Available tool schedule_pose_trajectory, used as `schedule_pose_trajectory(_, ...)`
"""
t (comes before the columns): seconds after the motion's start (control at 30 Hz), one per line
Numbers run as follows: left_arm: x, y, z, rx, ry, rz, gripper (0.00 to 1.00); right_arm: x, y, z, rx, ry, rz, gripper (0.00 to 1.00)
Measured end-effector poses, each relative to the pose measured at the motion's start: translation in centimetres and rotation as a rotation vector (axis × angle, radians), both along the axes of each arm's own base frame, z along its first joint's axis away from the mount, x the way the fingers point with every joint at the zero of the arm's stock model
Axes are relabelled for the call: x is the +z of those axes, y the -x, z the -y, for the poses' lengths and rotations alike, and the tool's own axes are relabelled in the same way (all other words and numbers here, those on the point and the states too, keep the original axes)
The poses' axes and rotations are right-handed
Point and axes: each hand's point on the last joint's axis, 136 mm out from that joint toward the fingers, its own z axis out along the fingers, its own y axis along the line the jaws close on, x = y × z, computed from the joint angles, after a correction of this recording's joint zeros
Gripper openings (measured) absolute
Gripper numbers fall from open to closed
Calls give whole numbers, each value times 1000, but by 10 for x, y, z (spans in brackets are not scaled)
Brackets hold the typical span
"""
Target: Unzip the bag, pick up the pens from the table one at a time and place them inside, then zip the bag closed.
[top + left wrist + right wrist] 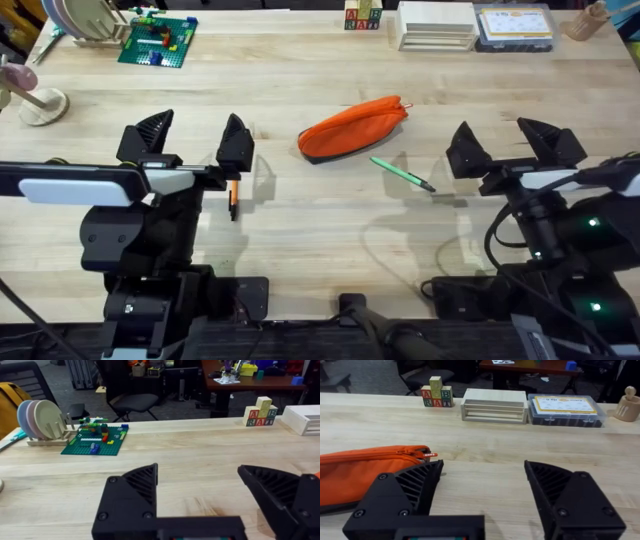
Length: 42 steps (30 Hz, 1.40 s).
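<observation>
The orange bag point(352, 128) lies zipped near the middle of the table point(320, 80), its pull tab toward the far right end; its far right end also appears as the bag point(360, 467) in the right wrist view. A green pen point(402, 173) lies just in front of the bag to the right. An orange pen point(233, 197) with a black end lies partly under my left gripper's right finger. My left gripper point(190, 140) hovers open at the left. My right gripper point(515, 143) is open at the right, apart from the green pen.
A green brick baseplate point(157, 41) and a plate rack point(85, 20) sit at the back left. Letter blocks point(362, 16), a wooden tray point(436, 26) and a clear case point(513, 27) line the back edge. A wooden stand point(40, 100) is at far left.
</observation>
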Motion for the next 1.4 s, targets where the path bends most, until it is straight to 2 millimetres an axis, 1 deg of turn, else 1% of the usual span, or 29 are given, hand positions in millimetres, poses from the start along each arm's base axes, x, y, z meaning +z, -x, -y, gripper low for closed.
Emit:
schedule_pose_trajectory(0.47, 0, 0, -1, 7, 0, -2, 994, -1, 0, 2, -13, 0, -5, 997)
schedule_pose_trajectory(0.6, -14, 2, -1, 7, -1, -79, 994, -1, 0, 3, -16, 0, -4, 997)
schedule_pose_trajectory(0.63, -15, 3, -1, 7, -1, -92, 994, -1, 0, 3, -16, 1, -5, 997)
schedule_pose_trajectory(0.67, 4, 11, -1, 7, -6, -107, 994, 1, 2, 5, -29, 2, -18, 996)
schedule_pose_trajectory(0.77, 28, 14, -1, 7, -10, -89, 993, 8, 2, 6, -36, 3, -18, 996)
schedule_pose_trajectory(0.87, 45, 13, -1, 7, -13, -94, 993, 24, 2, 7, -38, 2, -10, 996)
schedule_pose_trajectory(0.97, 53, 6, -1, 6, -14, -135, 993, 38, 1, 7, -38, 3, -21, 996)
schedule_pose_trajectory(1.0, 55, 3, -1, 6, -14, -152, 993, 42, 0, 7, -38, 3, -31, 996)
schedule_pose_trajectory(1.03, 62, -8, -1, 6, -14, -202, 993, 54, -3, 7, -38, 4, -76, 997)
schedule_pose_trajectory(1.17, 75, -27, -1, 5, -16, -253, 993, 74, -10, 7, -38, 5, -130, 998)
schedule_pose_trajectory(1.3, 92, -49, -1, 3, -18, -285, 993, 100, -20, 6, -38, 6, -169, 996)
schedule_pose_trajectory(1.4, 99, -64, 1, -4, -18, -324, 993, 116, -29, 6, -38, 7, -205, 997)
